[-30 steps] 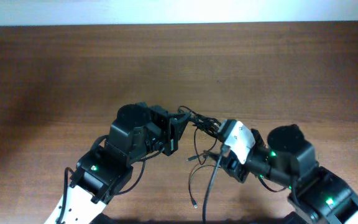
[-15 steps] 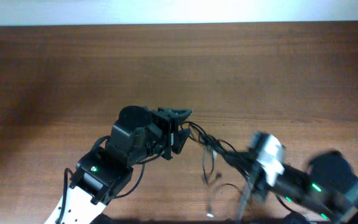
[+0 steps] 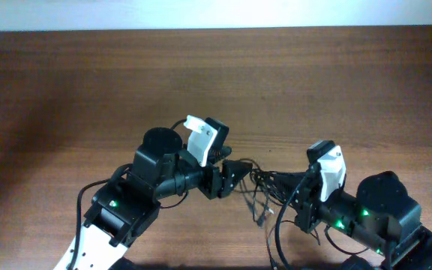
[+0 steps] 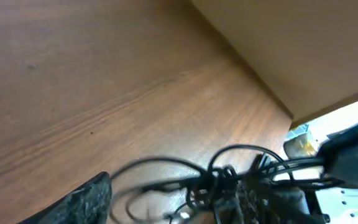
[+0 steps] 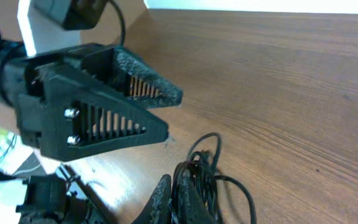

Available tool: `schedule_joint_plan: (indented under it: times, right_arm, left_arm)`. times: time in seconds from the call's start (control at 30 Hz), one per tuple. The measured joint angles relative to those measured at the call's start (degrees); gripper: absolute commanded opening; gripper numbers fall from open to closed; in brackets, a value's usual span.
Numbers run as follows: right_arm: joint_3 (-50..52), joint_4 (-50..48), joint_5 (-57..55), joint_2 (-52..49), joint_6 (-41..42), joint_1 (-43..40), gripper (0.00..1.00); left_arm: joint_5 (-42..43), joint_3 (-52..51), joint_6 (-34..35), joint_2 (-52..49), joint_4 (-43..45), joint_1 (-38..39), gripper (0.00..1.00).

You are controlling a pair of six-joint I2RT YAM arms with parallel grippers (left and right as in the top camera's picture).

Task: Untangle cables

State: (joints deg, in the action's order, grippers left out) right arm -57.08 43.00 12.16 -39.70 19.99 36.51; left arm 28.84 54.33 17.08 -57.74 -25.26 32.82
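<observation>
1. Two grippers seen from overhead: the left gripper (image 3: 229,174) is spread, holding nothing, just left of the cables (image 3: 265,186) tangled in the air. The right gripper (image 3: 300,199) is at their other end.
2. Left wrist: the tangle lies ahead, ungripped.
3. Right wrist: the right gripper is clamped tight on the cables.

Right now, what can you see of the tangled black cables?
The cables are thin, black, rubbery-looking cords, knotted into a loose bunch of loops, with a few small plug ends hanging out. The loops hang above the brown wooden table, between the two arms. The right hand is shut on one side of the bunch. The left hand is open on the other side; I cannot tell if it touches them.
</observation>
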Motion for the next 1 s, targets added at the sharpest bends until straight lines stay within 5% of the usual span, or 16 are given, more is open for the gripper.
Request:
schedule_joint_plan:
  times: [0.13, 0.2, 0.23, 0.43, 0.53, 0.57, 0.63, 0.87, 1.0]
  right_arm:
    - [0.0, -1.2, -3.6, 0.0, 6.6, 0.0, 0.04]
    - [0.0, -1.3, -3.8, 0.0, 10.0, 0.0, 0.04]
    - [0.0, -1.3, -3.5, 0.0, 12.0, 0.0, 0.04]
    - [0.0, -2.8, 1.1, 0.0, 15.8, 0.0, 0.04]
    - [0.0, -2.7, 3.4, 0.0, 17.5, 0.0, 0.04]
    - [0.0, -2.7, 4.3, 0.0, 17.7, -0.1, 0.04]
    - [0.0, -1.8, 6.1, 0.0, 17.9, -0.1, 0.04]
    - [-0.1, 3.8, 2.8, 0.0, 18.6, -0.1, 0.04]
    - [-0.1, 2.7, 0.4, 0.0, 18.6, -0.1, 0.04]
  left_arm:
    - [5.8, 0.0, -6.8, 0.0, -0.2, -0.2, 0.67]
    - [6.9, 0.0, -7.6, 0.0, 1.0, -0.2, 0.93]
    - [7.1, 0.0, -8.0, 0.0, 3.1, 0.0, 0.96]
    - [-7.3, 0.0, -8.4, -1.2, 5.9, 9.8, 0.73]
    - [-13.6, 0.0, -8.5, -4.9, 7.6, 13.4, 0.42]
    - [-15.0, 0.0, -8.5, -5.7, 8.2, 13.6, 0.22]
    - [-17.7, 0.0, -8.9, -7.5, 11.7, 13.7, 0.0]
    - [-22.3, 0.0, -8.9, -8.1, 16.3, 13.7, 0.0]
    - [-21.4, 0.0, -8.7, -8.2, 15.5, 13.7, 0.12]
